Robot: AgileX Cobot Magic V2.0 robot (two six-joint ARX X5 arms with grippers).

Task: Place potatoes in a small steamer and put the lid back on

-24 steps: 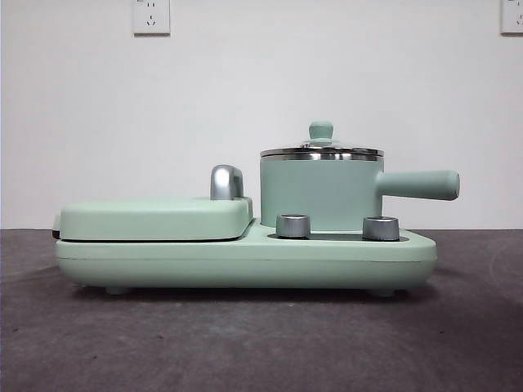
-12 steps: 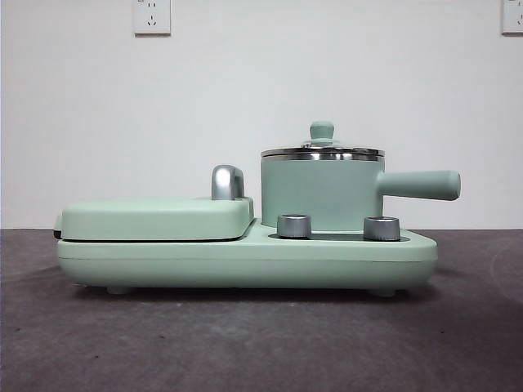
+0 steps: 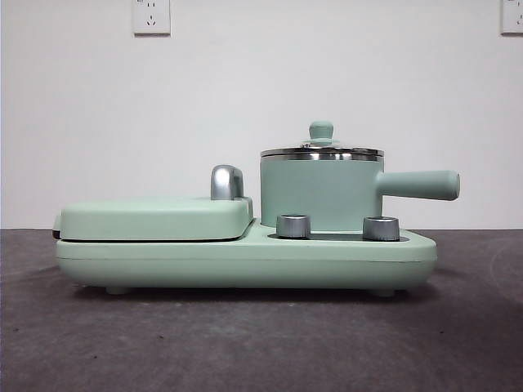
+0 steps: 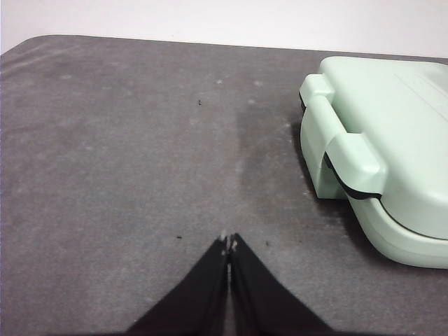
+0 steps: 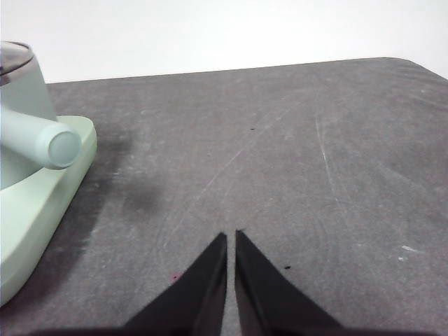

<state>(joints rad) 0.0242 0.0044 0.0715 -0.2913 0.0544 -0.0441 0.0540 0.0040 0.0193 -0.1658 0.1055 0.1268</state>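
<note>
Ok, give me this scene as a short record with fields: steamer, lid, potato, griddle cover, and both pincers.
steamer: mint-green pot standing on the appliance base, handle pointing sideways
lid: glass lid seated on the steamer, knob up
potato: not visible in any view
griddle cover: flat green cover closed, beside the steamer
left pincer: shut, empty, over bare table near the griddle end
right pincer: shut, empty, over bare table near the steamer handle

Nothing visibly changes between the earlier pictures and now; the small steamer point(image 3: 321, 194) and the lid point(image 3: 321, 150) show no movement.
</note>
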